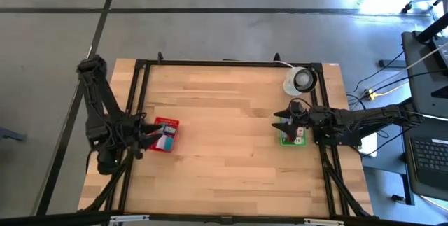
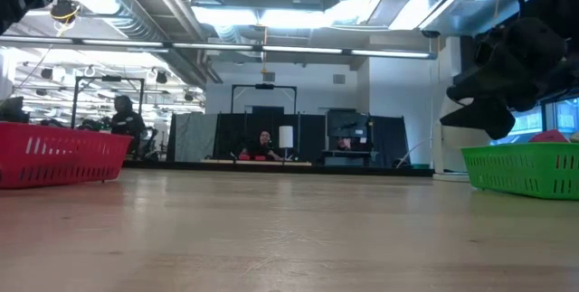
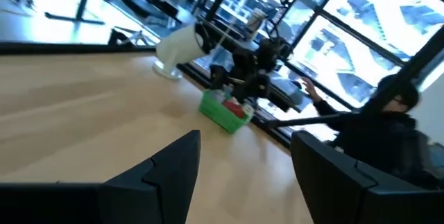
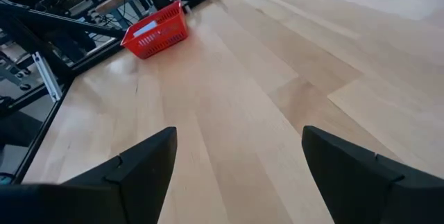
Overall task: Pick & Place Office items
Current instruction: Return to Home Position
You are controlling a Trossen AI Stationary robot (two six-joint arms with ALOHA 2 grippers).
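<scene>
A red tray (image 1: 166, 133) stands at the table's left and holds small teal, white and pink office items (image 1: 166, 142). It also shows in the right wrist view (image 4: 156, 30). A green tray (image 1: 292, 138) stands at the right and holds a few small pieces, one of them red (image 3: 237, 109). My left gripper (image 3: 243, 148) is open and empty. It hovers at the red tray's left side (image 1: 143, 135) and points toward the table's right. My right gripper (image 4: 239, 141) is open and empty. It hovers above the green tray's left part (image 1: 283, 122) and points toward the table's left.
A white lamp stands at the far right corner, just beyond the green tray. The bare wooden tabletop (image 1: 224, 135) lies between the two trays. A person in dark clothes (image 3: 392, 120) is beyond the table's right edge.
</scene>
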